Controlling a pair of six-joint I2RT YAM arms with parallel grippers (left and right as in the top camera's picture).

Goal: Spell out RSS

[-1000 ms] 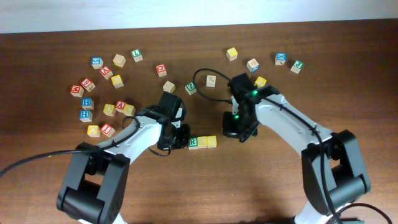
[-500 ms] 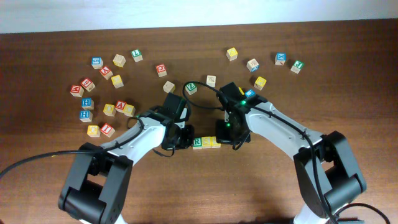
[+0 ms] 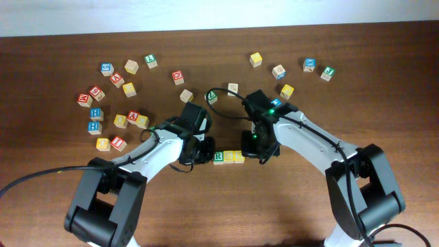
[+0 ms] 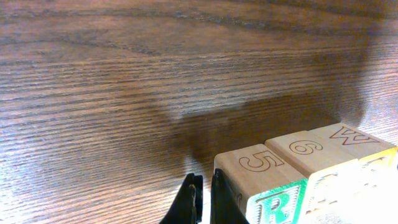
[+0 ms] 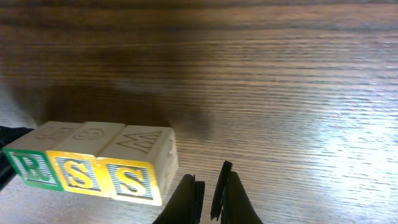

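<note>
The green R cube (image 3: pixel 218 157) and two yellow S cubes (image 3: pixel 228 157) (image 3: pixel 238 157) stand touching in a row that reads R S S. In the right wrist view the faces read R (image 5: pixel 30 167), S (image 5: pixel 78 173), S (image 5: pixel 127 179). My left gripper (image 3: pixel 204 154) is shut and empty at the R cube's (image 4: pixel 273 202) left side, its fingertips (image 4: pixel 203 202) right beside the cube. My right gripper (image 3: pixel 258 152) is shut and empty, a little to the right of the last S cube, its fingertips (image 5: pixel 208 193) just off that cube's side.
Another green cube (image 3: pixel 212 95) lies behind the row, under a cable. Several red, blue and yellow letter cubes are scattered at the far left (image 3: pixel 113 103). Several more lie at the far right (image 3: pixel 287 90). The table's back edge meets a white wall (image 3: pixel 219 14).
My left gripper has pushed the row a little to the right. My right gripper came in leftward to the last S cube, then backed off slightly to the right.
</note>
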